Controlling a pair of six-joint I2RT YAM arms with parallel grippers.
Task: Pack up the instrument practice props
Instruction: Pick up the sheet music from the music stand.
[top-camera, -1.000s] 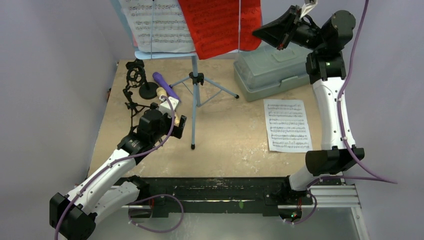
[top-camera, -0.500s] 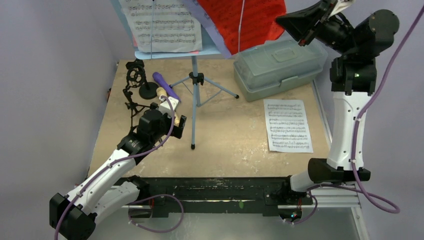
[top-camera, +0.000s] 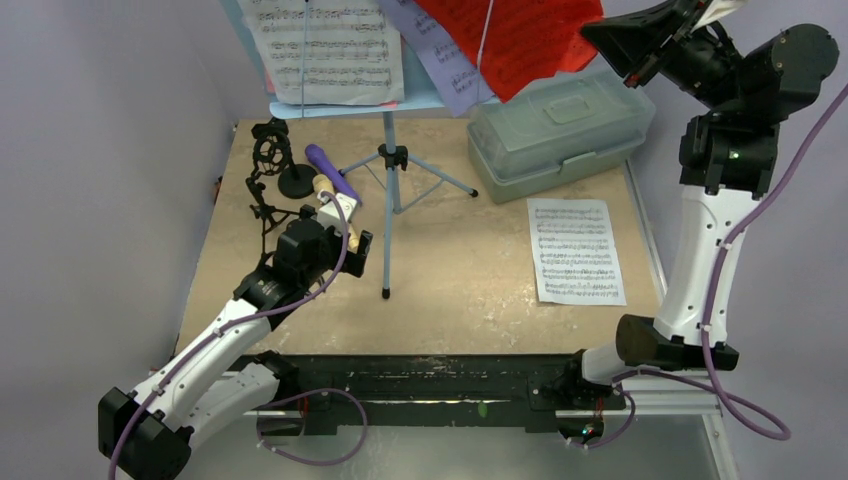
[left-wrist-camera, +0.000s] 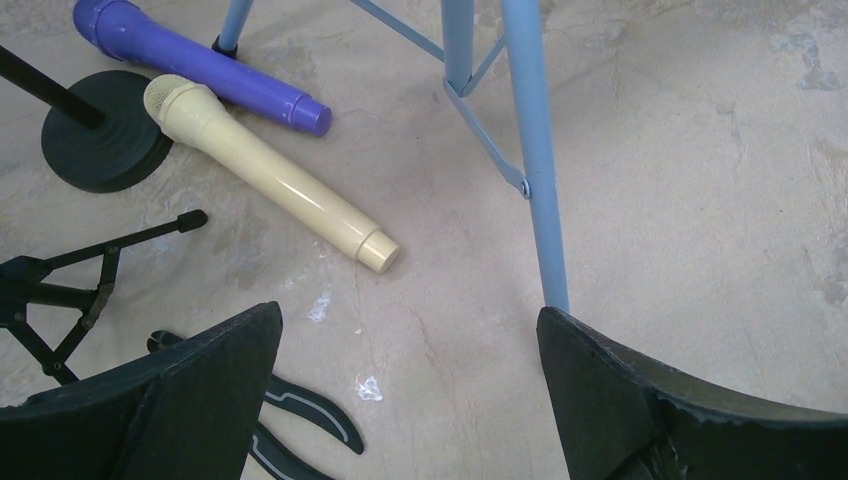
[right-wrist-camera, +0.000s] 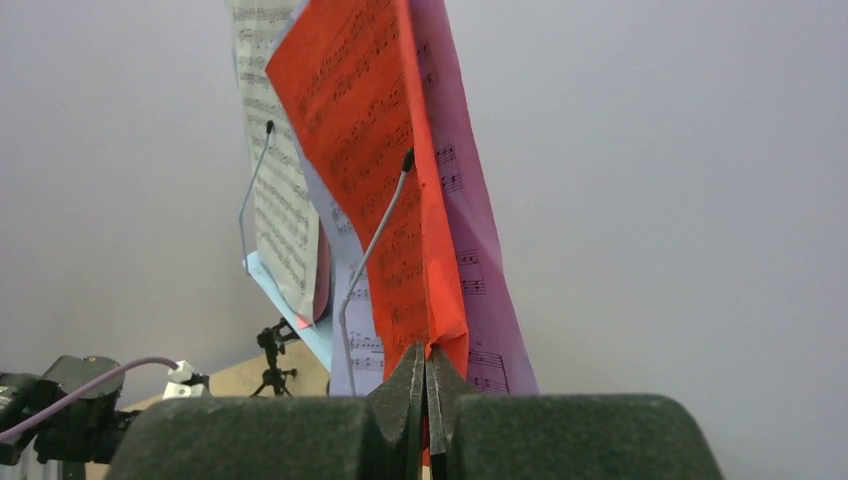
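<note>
At the upper right of the overhead view, the red sheet-music page (top-camera: 525, 35) is being drawn sideways off the pale-blue music rack (top-camera: 392, 170). The right gripper (right-wrist-camera: 427, 372) is pinching its right edge, with both jaws pressing flat together on the paper. Over the last second the page has been sliding from the rack's right half out to a position above the lidded box (top-camera: 560, 125), as the right arm rises and swings outward. A lavender page (top-camera: 440, 65) is being uncovered behind it. This suggests that the page-removal step is progressing but not finished: a wire retainer (right-wrist-camera: 375, 235) is still crossing the red page's face and may be dragging on it. A white page (top-camera: 320, 45) is still sitting on the rack, a second white page (top-camera: 577, 250) is lying flat on the surface (top-camera: 470, 300) near the box, and the box lid is staying closed. Farther left, the left gripper (left-wrist-camera: 408, 330) is hovering with its jaws spread wide, grasping nothing. It is just beside a rack leg, with the tan microphone (left-wrist-camera: 270, 185), the purple microphone (left-wrist-camera: 200, 60) and the round-base holder (left-wrist-camera: 100, 140) lying ahead of it.
</note>
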